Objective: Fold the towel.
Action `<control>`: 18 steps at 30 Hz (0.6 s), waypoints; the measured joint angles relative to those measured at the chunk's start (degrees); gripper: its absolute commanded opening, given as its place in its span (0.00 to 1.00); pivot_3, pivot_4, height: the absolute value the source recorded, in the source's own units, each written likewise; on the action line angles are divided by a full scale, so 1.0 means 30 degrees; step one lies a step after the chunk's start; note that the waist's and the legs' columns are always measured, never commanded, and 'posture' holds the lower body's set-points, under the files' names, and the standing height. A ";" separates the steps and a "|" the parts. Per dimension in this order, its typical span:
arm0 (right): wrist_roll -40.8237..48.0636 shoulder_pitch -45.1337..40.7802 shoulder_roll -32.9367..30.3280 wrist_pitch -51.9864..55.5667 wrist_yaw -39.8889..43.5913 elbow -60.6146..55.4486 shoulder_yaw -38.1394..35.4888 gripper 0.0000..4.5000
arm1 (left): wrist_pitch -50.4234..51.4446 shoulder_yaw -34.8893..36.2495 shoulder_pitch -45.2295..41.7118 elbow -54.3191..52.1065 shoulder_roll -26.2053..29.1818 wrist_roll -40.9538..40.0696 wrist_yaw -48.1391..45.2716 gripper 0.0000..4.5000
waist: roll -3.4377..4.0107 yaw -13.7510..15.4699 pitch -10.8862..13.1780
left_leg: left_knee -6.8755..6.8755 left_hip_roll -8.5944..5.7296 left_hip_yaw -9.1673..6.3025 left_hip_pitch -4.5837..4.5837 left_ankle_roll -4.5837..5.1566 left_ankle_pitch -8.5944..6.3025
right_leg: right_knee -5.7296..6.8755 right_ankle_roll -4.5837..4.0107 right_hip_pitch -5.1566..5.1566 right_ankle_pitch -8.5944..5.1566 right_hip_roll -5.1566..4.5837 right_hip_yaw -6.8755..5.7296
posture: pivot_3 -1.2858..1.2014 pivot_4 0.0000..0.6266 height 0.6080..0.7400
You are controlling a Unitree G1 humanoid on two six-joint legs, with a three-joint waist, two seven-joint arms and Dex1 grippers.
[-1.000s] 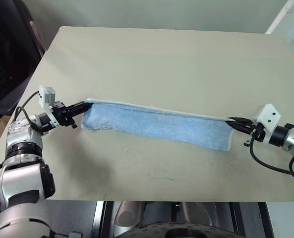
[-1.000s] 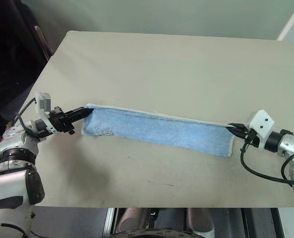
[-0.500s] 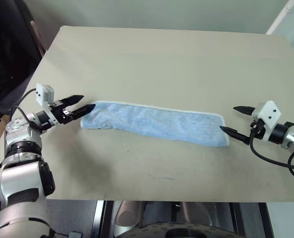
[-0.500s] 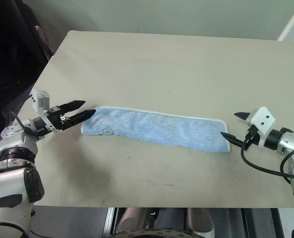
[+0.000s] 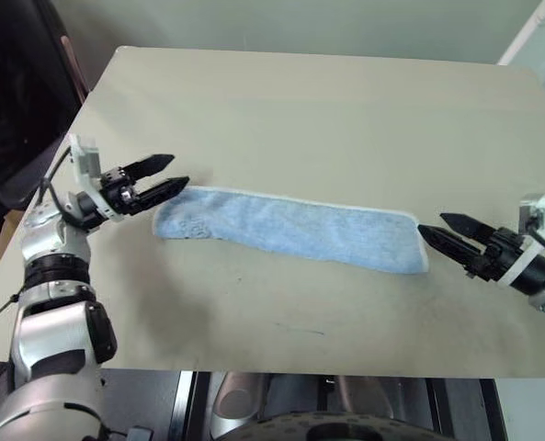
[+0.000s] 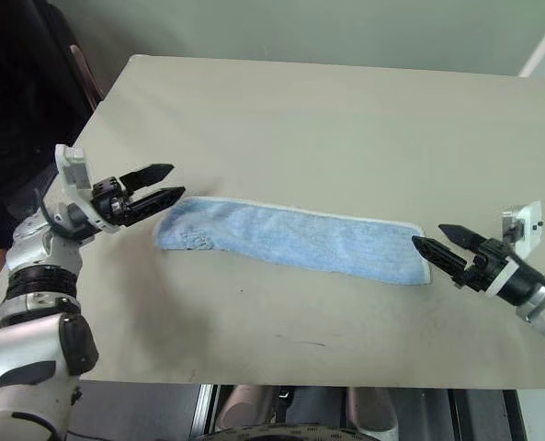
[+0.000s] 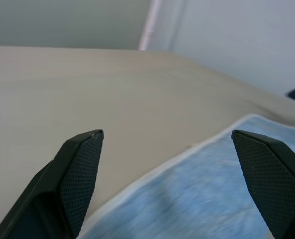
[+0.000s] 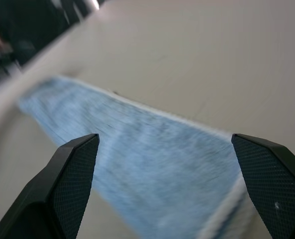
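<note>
The towel (image 5: 290, 230) is a light blue terry strip with white edging. It lies flat across the middle of the table, folded lengthwise into a long narrow band. My left gripper (image 5: 180, 171) hovers open just off the towel's left end, its fingers spread with nothing between them. My right gripper (image 5: 430, 224) is open too, its tips right by the towel's right end and holding nothing. The left wrist view looks between the open left gripper (image 7: 165, 134) at the towel (image 7: 212, 199) below. In the right wrist view the towel (image 8: 152, 169) stretches away past the open right gripper (image 8: 164, 137).
The beige table (image 5: 300, 101) has bare surface behind and in front of the towel. Its front edge runs close below both arms. A person in dark clothing (image 5: 15, 92) stands at the table's left side.
Both grippers have opened and let go of the towel's ends. The towel, held taut before, now lies flat. The left hand has lifted a little; the right has drawn back and rolled.
</note>
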 measured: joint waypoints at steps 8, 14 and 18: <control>0.7046 0.2828 -0.0146 0.3673 -0.5677 -0.0600 -0.0602 1.00 | 0.2211 -0.2755 0.2991 -0.6618 -0.1556 -0.0661 -0.0618 0.99 | -0.0019 0.0037 -0.0004 | 0.0002 0.0003 0.0003 -0.0002 -0.0010 -0.0067 | 0.0013 0.0045 0.0000 -0.0096 -0.0009 0.0006 | 0.52 0.24 1.00; 1.3780 0.4497 -0.0273 0.2415 -1.0050 -0.0300 -0.0101 1.00 | 0.2097 -0.4341 0.3761 -0.9040 -0.2275 -0.0741 -0.0698 0.99 | -0.0033 0.0073 0.0001 | 0.0007 0.0003 0.0002 -0.0002 0.0045 -0.0116 | 0.0009 0.0113 0.0005 -0.0126 -0.0009 0.0010 | 0.52 0.24 1.00; 1.6431 0.5570 -0.0297 0.1372 -1.2204 0.0690 0.1441 1.00 | 0.2315 -0.4932 0.3944 -1.0286 -0.2899 -0.1150 -0.0697 0.99 | -0.0034 0.0091 -0.0001 | 0.0017 0.0001 0.0004 0.0003 0.0123 -0.0215 | 0.0006 0.0138 0.0013 -0.0127 -0.0015 0.0012 | 0.52 0.24 1.00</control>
